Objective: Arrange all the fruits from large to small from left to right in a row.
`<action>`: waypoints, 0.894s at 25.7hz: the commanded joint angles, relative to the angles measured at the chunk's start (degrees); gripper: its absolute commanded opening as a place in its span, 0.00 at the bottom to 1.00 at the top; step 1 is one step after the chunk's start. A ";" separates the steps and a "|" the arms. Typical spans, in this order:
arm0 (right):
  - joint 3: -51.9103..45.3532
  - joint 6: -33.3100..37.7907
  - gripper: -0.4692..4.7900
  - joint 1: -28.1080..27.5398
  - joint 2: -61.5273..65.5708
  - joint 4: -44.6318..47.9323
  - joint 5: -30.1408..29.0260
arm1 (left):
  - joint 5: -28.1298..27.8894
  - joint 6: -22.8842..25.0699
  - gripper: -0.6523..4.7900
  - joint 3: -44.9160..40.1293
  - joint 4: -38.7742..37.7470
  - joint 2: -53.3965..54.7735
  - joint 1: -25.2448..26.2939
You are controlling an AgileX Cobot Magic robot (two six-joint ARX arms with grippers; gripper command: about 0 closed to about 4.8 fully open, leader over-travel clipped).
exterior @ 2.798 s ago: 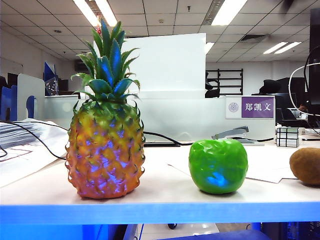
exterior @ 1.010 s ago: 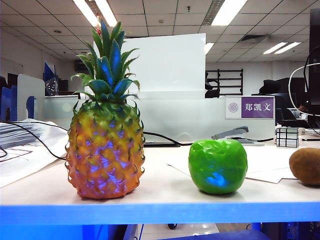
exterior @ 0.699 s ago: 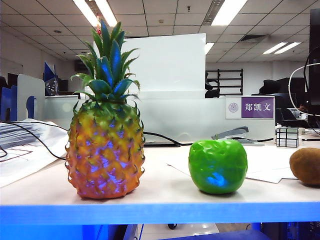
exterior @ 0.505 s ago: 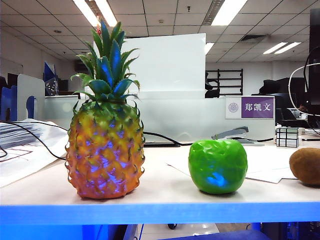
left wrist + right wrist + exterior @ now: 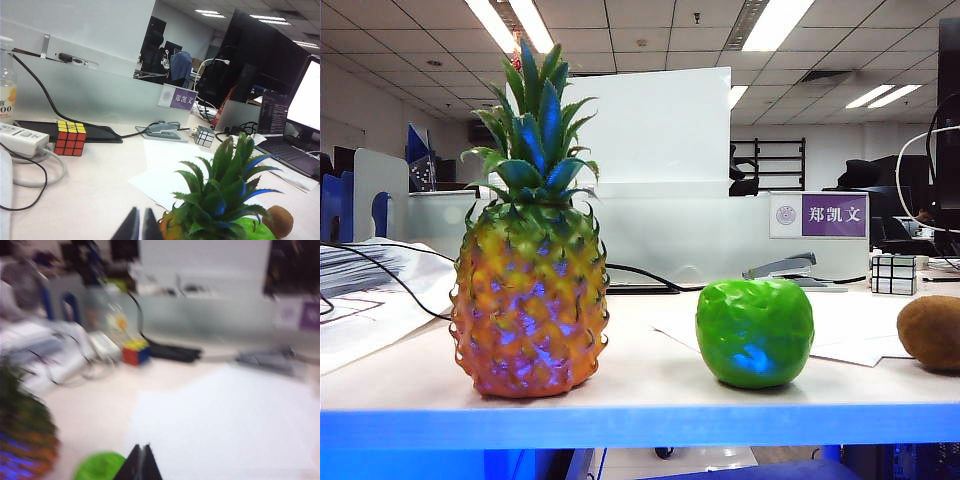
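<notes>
A: Which fruits stand in the row, and how do they look?

B: On the pale surface (image 5: 650, 385), the knobbly orange-yellow pineapple (image 5: 530, 300) with its spiky green crown; right of the pineapple the glossy, dimpled green apple (image 5: 755, 332); farther right of it the matt brown oval kiwi (image 5: 930, 332), cut by the frame edge.

A: And the claws?

B: The left claw (image 5: 139, 226), dark tapered fingers pressed together and empty, hangs well short of the pineapple. The right claw (image 5: 140, 463), likewise closed and empty, hangs high over the table, well away from the apple; that view is blurred.
</notes>
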 commanded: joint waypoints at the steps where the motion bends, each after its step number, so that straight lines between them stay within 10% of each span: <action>1: -2.38 4.15 0.09 -7.21 -0.09 2.16 -5.01 | 0.04 0.07 0.17 0.09 0.35 -0.09 0.07; 23: -11.52 4.35 0.09 -26.36 -0.09 7.72 -8.09 | 0.07 0.07 0.17 0.09 0.35 -0.09 0.07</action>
